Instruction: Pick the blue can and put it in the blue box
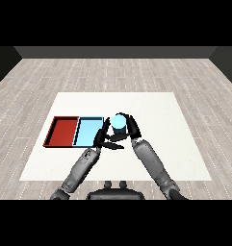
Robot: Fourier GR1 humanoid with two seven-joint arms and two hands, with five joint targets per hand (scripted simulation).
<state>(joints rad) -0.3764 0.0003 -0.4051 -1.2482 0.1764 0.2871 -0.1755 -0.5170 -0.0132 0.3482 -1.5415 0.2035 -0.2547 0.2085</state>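
So starting at the far left, the red tray (63, 131) sits flat on the white desk (151, 110), and right against its right side is the light blue tray (87, 130). The two share an edge, so they read as one long double tray. Nothing shows inside either one.

Moving right, the left robot hand (102, 139) comes up from the lower left on its grey forearm (81, 166). It sits at the right edge of the light blue tray, partly over that corner. Its fingers look straight and spread, some pointing up along the tray's right side and some pointing right toward the other arm. It isn't wrapped round anything as far as the view shows.

Next comes the blue can (119, 122), standing upright with its pale round top facing up. It's just to the right of the light blue tray, not inside it. Whether it's resting on the desk or lifted a bit above it, can't tell from this angle.

The right robot hand (131, 128) is curled round the can, with black fingers hugging it on the right side and underneath, so that hand is clamped on the can. Its grey forearm (151, 163) runs down to the lower right corner.

The two hands are very near each other, just below the can, and it's hard to tell if they touch.
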